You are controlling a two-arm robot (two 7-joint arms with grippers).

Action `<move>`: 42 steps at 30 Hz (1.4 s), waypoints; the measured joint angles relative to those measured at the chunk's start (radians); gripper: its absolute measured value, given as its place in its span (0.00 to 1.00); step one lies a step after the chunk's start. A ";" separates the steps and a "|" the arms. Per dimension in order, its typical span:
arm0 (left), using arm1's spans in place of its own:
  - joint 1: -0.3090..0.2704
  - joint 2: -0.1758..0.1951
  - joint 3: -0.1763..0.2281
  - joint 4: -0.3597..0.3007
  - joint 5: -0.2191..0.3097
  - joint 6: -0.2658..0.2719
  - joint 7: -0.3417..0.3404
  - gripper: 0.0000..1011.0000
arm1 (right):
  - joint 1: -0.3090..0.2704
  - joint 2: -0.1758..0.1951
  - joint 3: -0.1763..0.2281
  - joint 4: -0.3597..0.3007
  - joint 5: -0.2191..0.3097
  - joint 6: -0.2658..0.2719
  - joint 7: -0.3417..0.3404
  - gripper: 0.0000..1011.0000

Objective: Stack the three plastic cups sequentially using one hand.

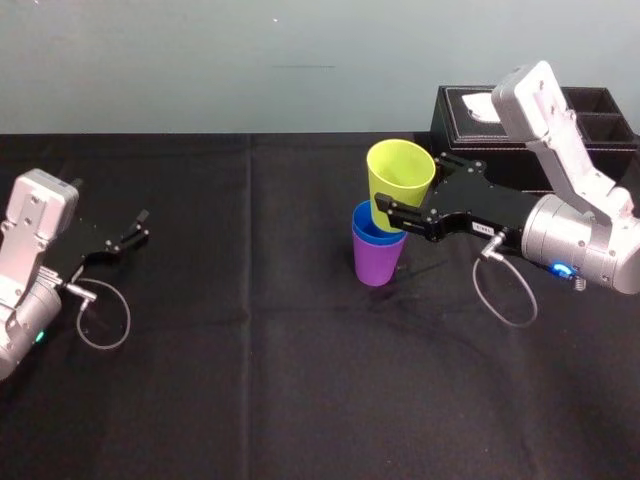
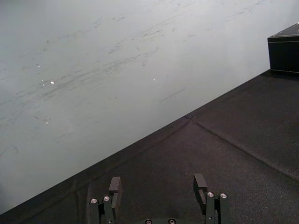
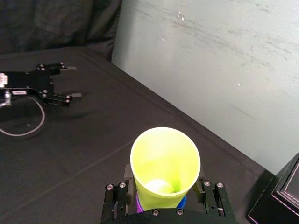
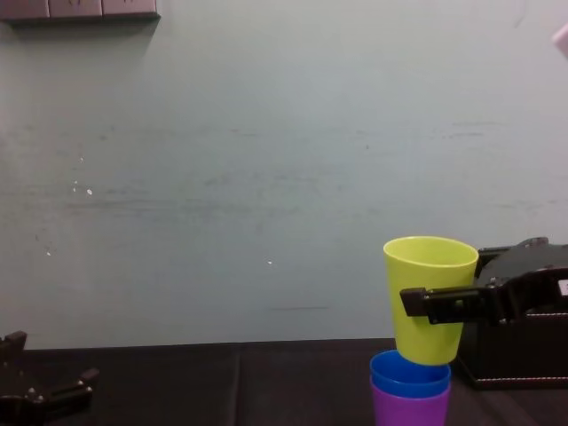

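Clamped tilted in the right pincer [image 1: 400, 207] at the mouth of the blue cup [image 1: 364, 226] nested in the purple cup [image 1: 378, 262], the yellow-green cup [image 1: 400, 172] could be jammed off-centre and the counter [image 1: 250, 350] stack toppled; the left pincer [image 1: 135, 228] is parked wide.

The top cup [image 1: 399, 178] hangs at the mouth of two nested cups [image 1: 378, 262], a box [image 1: 465, 128] behind-right.

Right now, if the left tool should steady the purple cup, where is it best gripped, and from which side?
Probably the bare wall of the purple cup, below the rim of the blue cup, coming from the robot's left with the open left tool. The right tool, shut on the yellow-green cup, blocks the right. The wall narrows downward, so a high grip should slip least.
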 joint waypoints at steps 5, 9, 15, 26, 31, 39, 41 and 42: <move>0.000 0.000 0.000 0.000 0.000 0.000 0.000 1.00 | 0.029 -0.019 -0.016 0.050 -0.013 -0.004 0.008 0.73; 0.000 0.000 0.000 0.000 0.000 0.000 0.000 1.00 | 0.043 -0.029 -0.023 0.075 -0.017 -0.008 0.015 0.73; 0.000 0.000 0.000 0.000 0.000 0.000 0.000 1.00 | 0.065 -0.043 -0.036 0.113 -0.028 -0.013 0.027 0.73; 0.000 0.000 0.000 0.000 0.000 0.000 0.000 1.00 | 0.074 -0.053 -0.046 0.137 -0.032 -0.020 0.040 0.73; 0.000 0.000 0.000 0.000 0.000 0.000 0.000 1.00 | 0.074 -0.054 -0.049 0.141 -0.033 -0.023 0.042 0.73; 0.000 0.000 0.000 0.000 0.000 0.000 0.000 1.00 | 0.073 -0.055 -0.053 0.151 -0.037 -0.024 0.045 0.73; 0.000 0.000 0.000 0.000 0.000 0.000 0.000 1.00 | 0.073 -0.056 -0.054 0.152 -0.037 -0.024 0.046 0.73; 0.000 0.000 0.000 0.000 0.000 0.000 0.000 1.00 | 0.073 -0.056 -0.054 0.154 -0.037 -0.024 0.046 0.73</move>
